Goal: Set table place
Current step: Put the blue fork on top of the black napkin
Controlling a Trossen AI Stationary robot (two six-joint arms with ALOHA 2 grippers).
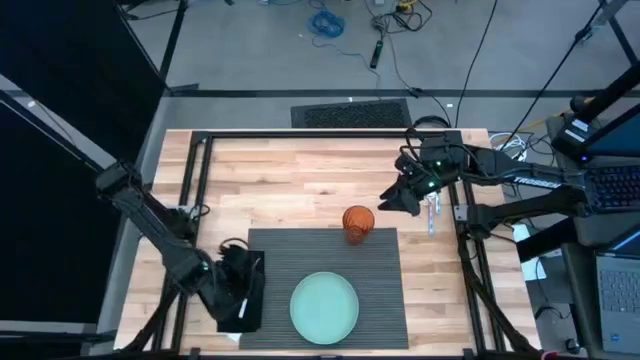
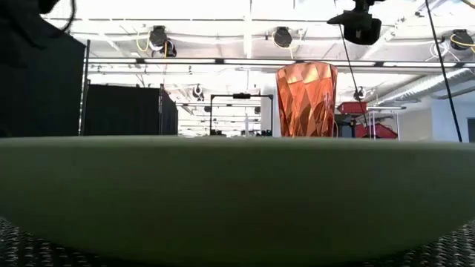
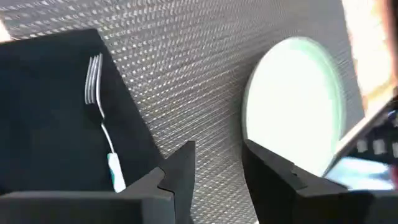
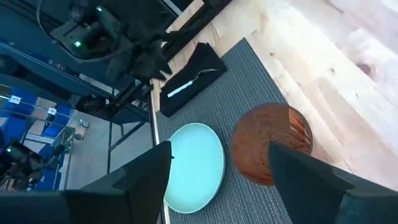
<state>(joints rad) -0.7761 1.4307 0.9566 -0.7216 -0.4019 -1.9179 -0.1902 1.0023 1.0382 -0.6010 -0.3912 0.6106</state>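
Placemat [image 1: 325,270] lies at the table's near edge — plate [image 1: 324,307] and cup [image 1: 358,222] on it. Left gripper [image 1: 240,285] gapes above napkin [image 1: 243,292] and fork [image 3: 99,106]. Right gripper [image 1: 400,197] — empty, spread wide — hovers beside the cup.

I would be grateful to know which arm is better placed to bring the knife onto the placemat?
Probably the right. Its gripper hangs open near the knife on the bare wood beside the placemat; the left gripper is across the table over the napkin.

In the low view the plate [image 2: 237,193] fills the foreground and hides the cup's [image 2: 306,100] base (its own sides run off both edges); the placemat [image 2: 22,248] shows only at the corners.
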